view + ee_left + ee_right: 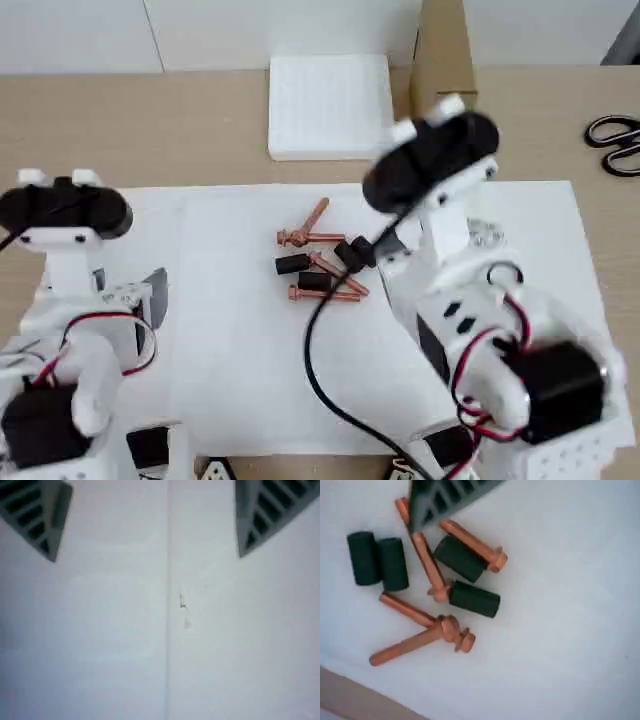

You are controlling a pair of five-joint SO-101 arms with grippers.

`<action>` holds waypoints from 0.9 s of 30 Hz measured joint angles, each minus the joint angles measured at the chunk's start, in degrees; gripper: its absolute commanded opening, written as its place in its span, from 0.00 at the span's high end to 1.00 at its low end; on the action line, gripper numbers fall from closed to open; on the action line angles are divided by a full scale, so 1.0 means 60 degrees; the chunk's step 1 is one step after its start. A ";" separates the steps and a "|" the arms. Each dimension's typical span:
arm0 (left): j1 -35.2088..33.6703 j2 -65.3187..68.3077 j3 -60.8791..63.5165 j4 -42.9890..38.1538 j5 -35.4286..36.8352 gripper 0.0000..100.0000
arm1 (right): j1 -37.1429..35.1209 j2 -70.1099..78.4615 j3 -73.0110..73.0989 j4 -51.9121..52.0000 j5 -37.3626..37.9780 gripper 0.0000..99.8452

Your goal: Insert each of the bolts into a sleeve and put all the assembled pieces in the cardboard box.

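A tan wooden table [200, 120] fills the frame, with a white sheet [240, 340] across its middle. A white foam block [328, 105] lies at upper centre, black scissors [615, 143] lie at the right edge, and a white wall [200, 30] runs along the top.

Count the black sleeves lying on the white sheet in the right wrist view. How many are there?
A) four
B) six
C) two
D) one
A: four black sleeves lie on the white sheet, two side by side and two more among the copper-coloured bolts.
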 measured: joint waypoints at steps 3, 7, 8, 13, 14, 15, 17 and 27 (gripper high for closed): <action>0.0000 -0.0952 0.0044 0.0000 0.0000 0.78 | 0.0366 -0.1949 0.2784 -0.1524 0.0000 0.86; 0.0000 -0.2432 0.0967 -0.0249 0.0000 0.78 | 0.0835 -0.4557 0.6110 -0.3590 0.0000 0.86; 0.0000 -0.2813 0.1348 -0.0425 0.0000 0.78 | 0.0923 -0.5172 0.6769 -0.4015 0.0000 0.86; 0.0000 -0.4821 0.3707 -0.1802 0.0000 0.78 | 0.1319 -0.7429 0.9260 -0.5495 0.0000 0.86; 0.0000 -0.5245 0.4220 -0.2095 0.0000 0.78 | 0.1348 -0.7780 0.9582 -0.5656 0.0000 0.86; 0.0000 -0.5700 0.4718 -0.2374 0.0000 0.78 | 0.1392 -0.8088 0.9890 -0.5817 0.0000 0.86; 0.0000 -0.6374 0.5700 -0.2740 0.0000 0.78 | 0.1568 -0.8645 1.0491 -0.6125 0.0000 0.86; 0.0000 -0.6520 0.8000 -0.3092 0.0000 0.78 | 0.2139 -0.8923 1.1663 -0.6740 0.0000 0.86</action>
